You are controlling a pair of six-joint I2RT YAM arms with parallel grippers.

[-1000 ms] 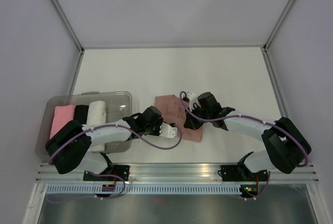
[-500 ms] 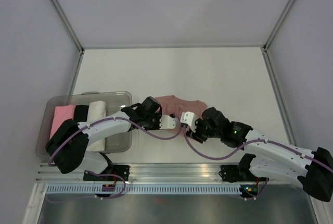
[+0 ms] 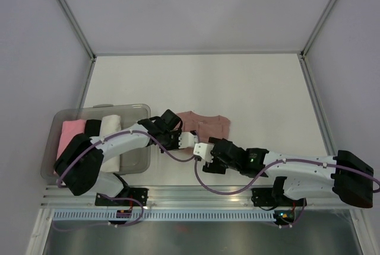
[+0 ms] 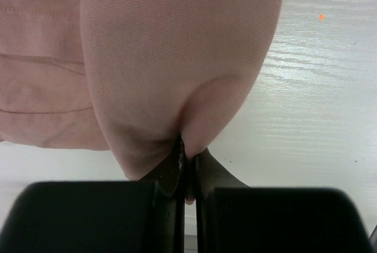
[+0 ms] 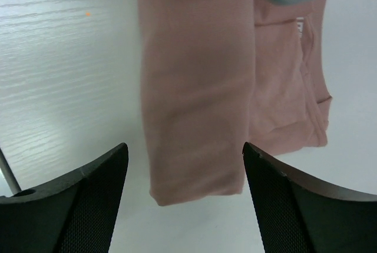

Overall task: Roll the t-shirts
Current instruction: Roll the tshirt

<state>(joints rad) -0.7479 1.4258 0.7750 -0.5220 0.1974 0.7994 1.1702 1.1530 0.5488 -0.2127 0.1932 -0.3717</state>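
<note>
A dusty-rose t-shirt lies partly folded on the white table, just right of the bin. My left gripper is at its near-left edge, shut on a pinched fold of the cloth, which bulges out above the closed jaws. My right gripper sits just in front of the shirt, open wide. The shirt's near end lies between the spread fingers without touching them. The chest print is hidden.
A clear plastic bin stands at the left with a pink roll, a black roll and a white roll in it. Both arms cross low in front of the shirt. Grey walls enclose the table.
My right gripper has let go of the shirt, opened wide and pulled back toward the near edge. The shirt now lies flatter. The left gripper stays shut on the cloth.
</note>
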